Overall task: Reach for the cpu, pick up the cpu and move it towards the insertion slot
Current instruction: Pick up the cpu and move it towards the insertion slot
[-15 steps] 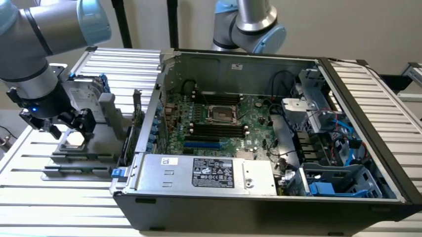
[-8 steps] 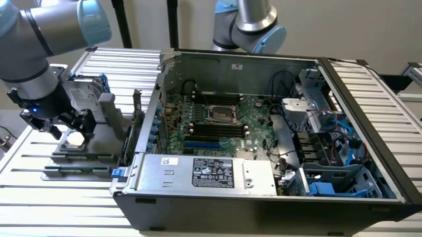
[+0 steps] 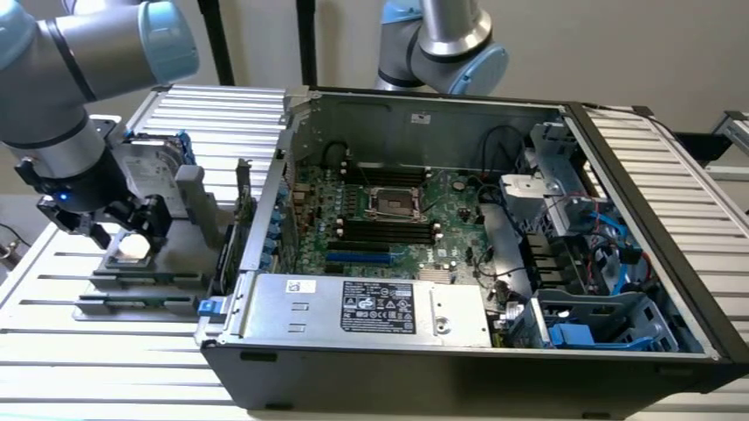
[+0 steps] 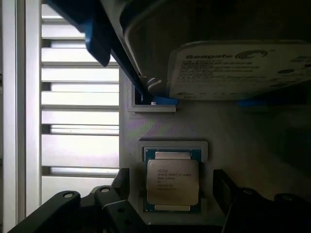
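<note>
Cpu (image 4: 172, 182): lying flat in a grey holder (image 4: 171, 145) on the tabletop (image 3: 105, 360), well apart from the insertion slot (image 3: 395, 203).
Gripper (image 3: 122, 231): hanging spread, straddling the cpu without touching it.
Handling: probably light, stiff and slick-topped, with a delicate underside; I'm judging the two bare side edges best for pinching.

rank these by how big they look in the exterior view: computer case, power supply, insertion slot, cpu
1. computer case
2. power supply
3. insertion slot and cpu: these look about alike, and the open claw partly covers the cpu, so I won't rank them.
</note>
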Available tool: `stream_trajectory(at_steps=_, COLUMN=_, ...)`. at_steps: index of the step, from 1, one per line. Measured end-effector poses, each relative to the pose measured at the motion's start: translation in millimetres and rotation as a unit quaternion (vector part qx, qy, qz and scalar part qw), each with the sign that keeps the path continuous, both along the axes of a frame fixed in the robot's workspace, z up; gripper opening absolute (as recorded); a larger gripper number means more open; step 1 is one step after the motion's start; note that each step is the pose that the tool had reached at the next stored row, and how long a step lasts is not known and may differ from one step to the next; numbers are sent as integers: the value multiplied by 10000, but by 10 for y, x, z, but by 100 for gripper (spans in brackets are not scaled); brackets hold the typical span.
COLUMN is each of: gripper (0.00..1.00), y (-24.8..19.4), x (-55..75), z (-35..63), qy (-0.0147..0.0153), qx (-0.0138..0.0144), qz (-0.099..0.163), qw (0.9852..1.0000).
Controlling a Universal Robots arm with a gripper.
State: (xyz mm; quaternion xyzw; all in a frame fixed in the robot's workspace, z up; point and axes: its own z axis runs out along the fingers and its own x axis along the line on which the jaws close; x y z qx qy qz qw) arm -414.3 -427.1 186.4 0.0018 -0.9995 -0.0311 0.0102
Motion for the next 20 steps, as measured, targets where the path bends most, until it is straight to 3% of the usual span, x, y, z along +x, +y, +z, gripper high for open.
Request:
stream_trajectory(at_steps=13, gripper=78, y=0, x=10, z=-10, qy=1, qx=-1, qz=1, qw=10000)
stream_trajectory(at_steps=15, gripper=76, y=0, x=10, z=-12, qy=1, qx=-1, qz=1, qw=10000)
stream_trajectory(at_steps=16, gripper=69, y=0, x=10, z=-12, qy=1, qx=-1, qz=1, qw=10000)
stream_trajectory(at_steps=20, gripper=68, y=2, x=12, z=-14, qy=0, qx=0, qz=2, qw=10000)
